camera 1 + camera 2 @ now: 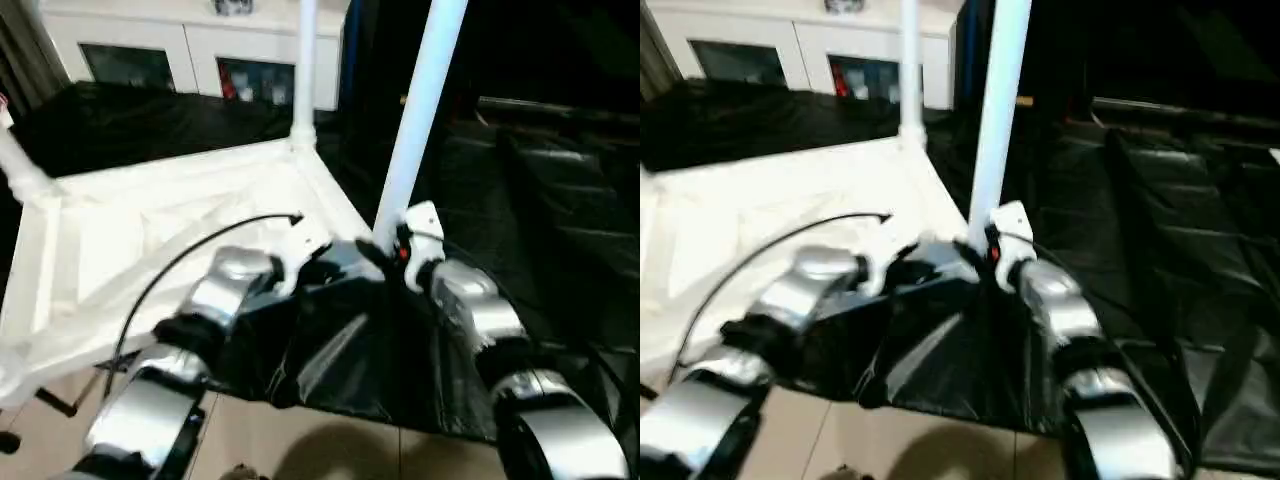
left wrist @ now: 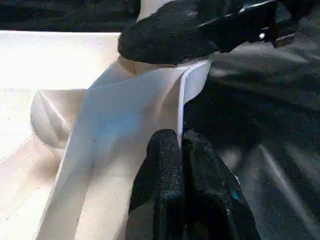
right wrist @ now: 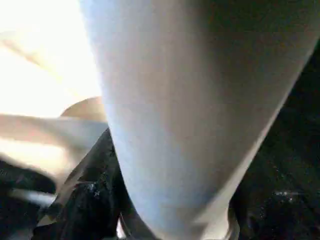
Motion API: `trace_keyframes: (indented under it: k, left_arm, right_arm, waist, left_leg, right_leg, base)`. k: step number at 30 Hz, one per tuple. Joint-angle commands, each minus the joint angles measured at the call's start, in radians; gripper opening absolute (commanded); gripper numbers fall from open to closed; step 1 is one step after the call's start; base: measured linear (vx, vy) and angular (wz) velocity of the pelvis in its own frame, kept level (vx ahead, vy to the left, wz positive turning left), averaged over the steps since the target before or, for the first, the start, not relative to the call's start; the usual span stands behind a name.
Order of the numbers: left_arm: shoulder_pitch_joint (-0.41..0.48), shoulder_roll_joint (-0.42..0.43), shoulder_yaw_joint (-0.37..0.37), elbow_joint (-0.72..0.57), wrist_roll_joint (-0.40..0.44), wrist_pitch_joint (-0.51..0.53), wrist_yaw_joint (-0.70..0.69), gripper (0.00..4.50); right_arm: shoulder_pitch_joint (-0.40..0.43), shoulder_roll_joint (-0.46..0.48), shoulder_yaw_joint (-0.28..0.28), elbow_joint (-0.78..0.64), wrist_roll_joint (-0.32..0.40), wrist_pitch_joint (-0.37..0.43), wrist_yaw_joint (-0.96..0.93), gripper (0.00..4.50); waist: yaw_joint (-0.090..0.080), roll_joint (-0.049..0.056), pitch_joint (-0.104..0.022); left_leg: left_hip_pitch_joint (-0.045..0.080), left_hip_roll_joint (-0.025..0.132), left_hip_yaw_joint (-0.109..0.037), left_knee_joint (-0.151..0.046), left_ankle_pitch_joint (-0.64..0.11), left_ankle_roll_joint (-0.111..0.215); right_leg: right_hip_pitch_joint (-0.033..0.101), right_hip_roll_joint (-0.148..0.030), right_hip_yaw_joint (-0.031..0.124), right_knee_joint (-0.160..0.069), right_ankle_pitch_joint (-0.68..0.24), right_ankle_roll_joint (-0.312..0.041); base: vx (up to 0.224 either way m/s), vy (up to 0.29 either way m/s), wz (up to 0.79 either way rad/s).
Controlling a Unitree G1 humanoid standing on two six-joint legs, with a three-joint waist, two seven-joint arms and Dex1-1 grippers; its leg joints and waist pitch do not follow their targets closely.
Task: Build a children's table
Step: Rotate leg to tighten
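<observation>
Clearly three legs [image 1: 420, 110], one tabletop [image 1: 180, 240]

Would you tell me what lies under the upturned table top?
The table top rests on black plastic sheeting, which spreads out past its near corner and right side. Whatever supports the sheeting is covered. The floor shows in front.
</observation>
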Motion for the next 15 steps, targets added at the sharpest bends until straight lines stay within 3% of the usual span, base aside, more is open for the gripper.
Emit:
trace_keyframes:
  k: [1, 2, 7, 8, 9, 10, 12, 13, 15]
  left_arm:
    - [-0.067, -0.073, 0.029, 0.006, -0.004, -0.035, 0.162, 0.00]
    - [-0.068, -0.073, 0.026, 0.007, -0.004, -0.032, 0.147, 0.00]
    - [-0.064, -0.051, 0.013, 0.014, -0.003, -0.026, 0.076, 0.00]
    - [-0.064, -0.051, 0.013, 0.015, -0.003, -0.026, 0.075, 0.00]
    - [-0.053, -0.035, 0.006, 0.002, -0.006, -0.037, 0.039, 0.00]
    - [-0.042, -0.019, 0.001, -0.011, -0.013, -0.056, -0.006, 0.00]
    - [-0.037, -0.010, -0.001, -0.017, -0.016, -0.064, -0.027, 0.00]
    - [-0.033, 0.001, 0.000, -0.023, -0.018, -0.068, -0.045, 0.00]
    - [-0.021, 0.021, 0.001, -0.039, -0.026, -0.077, -0.095, 0.00]
  right_arm:
    - [0.018, 0.130, 0.088, 0.057, -0.033, 0.017, 0.039, 2.83]
    - [0.017, 0.138, 0.088, 0.056, -0.034, 0.005, 0.040, 3.03]
    - [0.012, 0.144, 0.071, 0.045, -0.010, -0.031, 0.070, 3.52]
    - [0.012, 0.143, 0.071, 0.045, -0.009, -0.032, 0.070, 3.52]
    - [0.017, 0.118, 0.077, 0.031, -0.011, -0.041, 0.097, 3.61]
    - [0.023, 0.085, 0.090, 0.020, -0.024, -0.059, 0.129, 3.69]
    - [0.027, 0.067, 0.096, 0.015, -0.032, -0.069, 0.150, 3.77]
    - [0.033, 0.045, 0.098, 0.009, -0.034, -0.081, 0.189, 3.77]
    - [0.040, 0.014, 0.096, 0.002, -0.035, -0.103, 0.250, 3.77]
  waist:
    - [0.003, 0.002, -0.066]
    - [0.004, 0.007, -0.066]
    - [-0.007, 0.007, -0.061]
    - [-0.007, 0.006, -0.062]
    - [-0.007, 0.006, -0.063]
    - [-0.007, -0.003, -0.061]
    - [-0.006, 0.001, -0.065]
    - [-0.007, -0.004, -0.067]
    - [-0.005, -0.003, -0.068]
  left_leg:
    - [0.007, 0.035, -0.012, -0.061, -0.176, 0.035]
    - [0.008, 0.034, -0.012, -0.061, -0.180, 0.037]
    - [0.005, 0.036, -0.016, -0.069, -0.234, 0.034]
    - [0.009, 0.036, -0.015, -0.067, -0.242, 0.034]
    - [0.010, 0.036, -0.014, -0.065, -0.237, 0.035]
    - [0.007, 0.036, -0.014, -0.067, -0.226, 0.041]
    - [0.006, 0.037, -0.013, -0.063, -0.206, 0.050]
    - [0.005, 0.037, -0.012, -0.061, -0.181, 0.059]
    - [0.002, 0.036, -0.011, -0.058, -0.157, 0.076]
  right_leg:
    - [0.055, -0.086, 0.050, -0.075, -0.135, -0.209]
    - [0.056, -0.086, 0.049, -0.075, -0.132, -0.210]
    - [0.058, -0.087, 0.047, -0.083, -0.211, -0.191]
    - [0.054, -0.088, 0.048, -0.086, -0.231, -0.190]
    - [0.055, -0.089, 0.050, -0.085, -0.224, -0.193]
    - [0.056, -0.088, 0.050, -0.083, -0.217, -0.194]
    - [0.057, -0.089, 0.051, -0.080, -0.183, -0.199]
    - [0.059, -0.087, 0.050, -0.074, -0.138, -0.210]
    - [0.061, -0.087, 0.050, -0.069, -0.090, -0.224]
  base:
    - [0.000, 0.000, 0.00]
    - [0.000, 0.000, 0.00]
    - [0.000, 0.000, 0.00]
    - [0.000, 0.000, 0.00]
    - [0.000, 0.000, 0.00]
    - [0.000, 0.000, 0.00]
    - [0.000, 0.000, 0.00]
    - [0.000, 0.000, 0.00]
    - [0.000, 0.000, 0.00]
